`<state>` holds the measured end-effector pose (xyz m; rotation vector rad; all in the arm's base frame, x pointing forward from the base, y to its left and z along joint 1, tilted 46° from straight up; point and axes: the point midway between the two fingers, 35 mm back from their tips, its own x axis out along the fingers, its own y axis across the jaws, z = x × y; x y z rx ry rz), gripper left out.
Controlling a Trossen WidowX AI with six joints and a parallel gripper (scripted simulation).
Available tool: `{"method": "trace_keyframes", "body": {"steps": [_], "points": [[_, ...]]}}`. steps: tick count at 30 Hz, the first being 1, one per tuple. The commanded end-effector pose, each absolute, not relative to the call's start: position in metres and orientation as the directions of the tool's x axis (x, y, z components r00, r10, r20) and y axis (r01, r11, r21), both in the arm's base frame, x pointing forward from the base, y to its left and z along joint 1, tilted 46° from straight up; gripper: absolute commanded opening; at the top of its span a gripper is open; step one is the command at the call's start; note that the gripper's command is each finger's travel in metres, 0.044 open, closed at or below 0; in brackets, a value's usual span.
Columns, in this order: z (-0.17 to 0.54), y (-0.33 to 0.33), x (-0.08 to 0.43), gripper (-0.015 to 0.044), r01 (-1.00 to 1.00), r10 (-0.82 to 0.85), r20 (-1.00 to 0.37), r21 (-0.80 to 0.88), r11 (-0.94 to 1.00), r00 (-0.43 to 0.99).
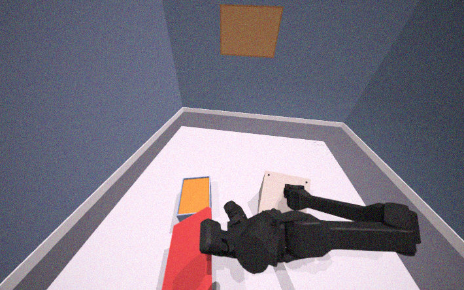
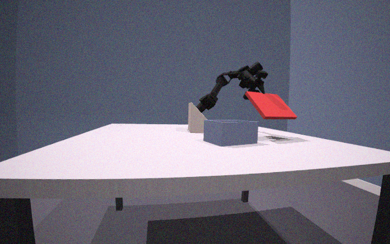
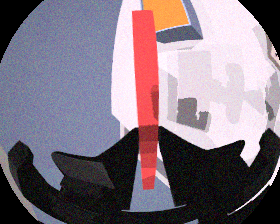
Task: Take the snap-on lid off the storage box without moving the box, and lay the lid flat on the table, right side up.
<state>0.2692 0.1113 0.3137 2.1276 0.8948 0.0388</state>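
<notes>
The red lid (image 1: 190, 248) (image 2: 271, 106) (image 3: 146, 75) hangs in the air above the table, tilted, its outer side lower than the side at the gripper. My gripper (image 2: 258, 91) (image 3: 148, 131) is shut on the lid's edge; in the top view the fingertips are hidden. The blue-grey storage box (image 1: 210, 196) (image 2: 239, 133) (image 3: 178, 36) stands upright and open on the table (image 1: 147, 201) (image 2: 99, 160) (image 3: 125, 65), with orange inside. The lid is apart from the box and beside it, clear of its opening in the exterior view. The lid's underside is hidden.
The beige wedge-shaped base (image 1: 277, 183) (image 2: 195, 121) stands near the box, with a gap between them. The black arm (image 1: 353, 234) (image 2: 216, 89) reaches over the table. An orange square panel (image 1: 249, 30) shows on the far surface in the top view.
</notes>
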Motion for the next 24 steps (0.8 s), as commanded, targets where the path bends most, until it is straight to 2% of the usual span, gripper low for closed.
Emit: {"method": "trace_keyframes", "body": {"steps": [1, 24], "points": [[0.323, 0.111, 0.268, 0.0, 0.564, 0.597, -0.246, 0.704, -0.432, 0.764], [0.306, 0.123, 0.268, 0.0, 0.563, 0.597, -0.244, 0.703, -0.433, 0.764]]}}
